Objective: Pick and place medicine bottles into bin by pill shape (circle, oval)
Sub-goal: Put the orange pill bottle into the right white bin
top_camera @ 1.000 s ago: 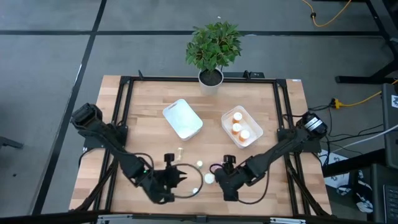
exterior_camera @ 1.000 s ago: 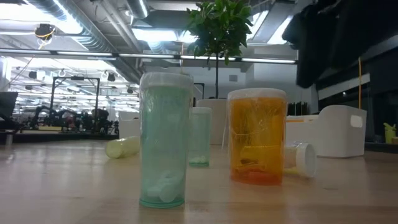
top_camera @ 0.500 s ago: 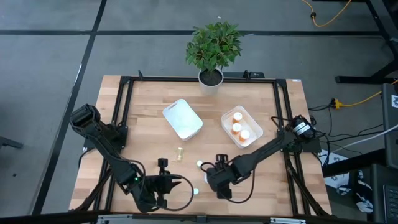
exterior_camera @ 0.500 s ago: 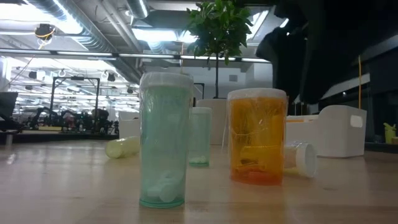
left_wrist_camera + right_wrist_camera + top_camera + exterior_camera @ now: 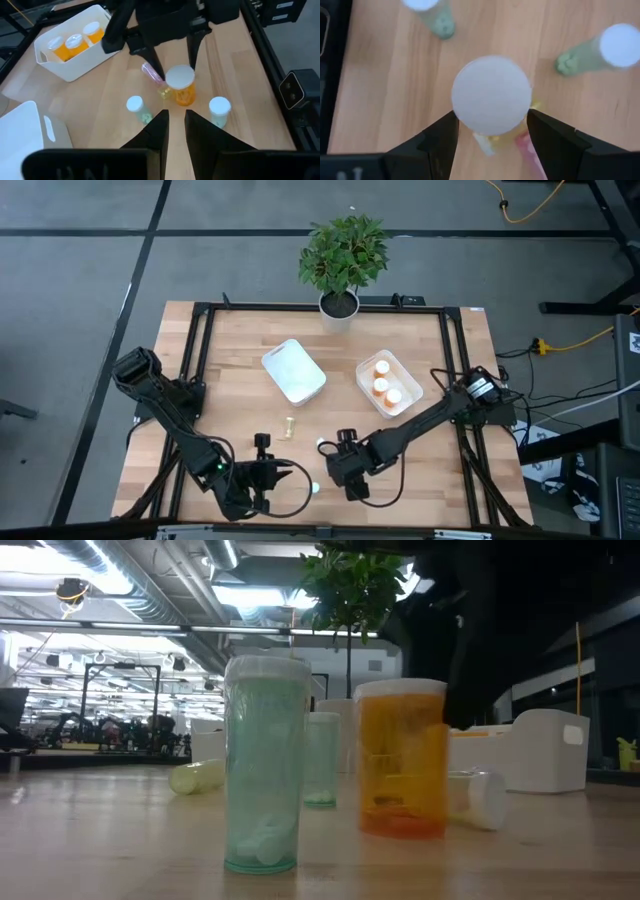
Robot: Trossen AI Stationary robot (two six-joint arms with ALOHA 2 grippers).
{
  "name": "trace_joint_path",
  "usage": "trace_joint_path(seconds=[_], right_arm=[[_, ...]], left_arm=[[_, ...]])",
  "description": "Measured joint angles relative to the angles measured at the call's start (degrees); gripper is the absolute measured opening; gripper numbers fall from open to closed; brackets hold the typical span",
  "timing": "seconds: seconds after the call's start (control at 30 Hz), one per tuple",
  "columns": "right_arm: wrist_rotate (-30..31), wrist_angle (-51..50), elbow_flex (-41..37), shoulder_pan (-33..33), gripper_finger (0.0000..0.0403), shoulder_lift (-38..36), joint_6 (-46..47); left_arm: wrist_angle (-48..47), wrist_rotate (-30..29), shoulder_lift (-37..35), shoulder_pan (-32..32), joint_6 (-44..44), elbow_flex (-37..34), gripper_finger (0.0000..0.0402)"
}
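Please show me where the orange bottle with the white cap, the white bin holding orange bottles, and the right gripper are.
Orange bottle with white cap [image 5: 180, 79]: left wrist view, on its cap.
White bin holding orange bottles [image 5: 79, 71]: left wrist view, on its side wall.
Right gripper [image 5: 491, 131]: right wrist view, midway between fingertips.

You will find no readable text, label, brand, number or sign on the bottles or bins in these views. The small clear orange bottle with the round white cap [image 5: 183, 91] shows no legible print on its body, and the white plastic bins [image 5: 75, 57] carry no markings you can read.
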Motion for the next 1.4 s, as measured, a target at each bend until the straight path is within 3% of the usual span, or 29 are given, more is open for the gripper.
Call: trace_joint_path(seconds=[0.8,1.17,1.4], right_arm=[[-1.01,0.81,0.0,-0.8,0.0237,0.0,-0.76],[-1.01,1.16,0.0,-0.8,0.0311,0.0,1.76],[-0.98,4.71,-0.04,-0.8,0.0317,-0.02,1.55]], left_arm=[[-0.03,0.04,0.0,0.0,0.0,0.0,0.0055],[-0.01,0.04,0.0,0.0,-0.02,0.0,0.0055],[-0.01,0.05,0.0,0.0,-0.02,0.0,0.0055]])
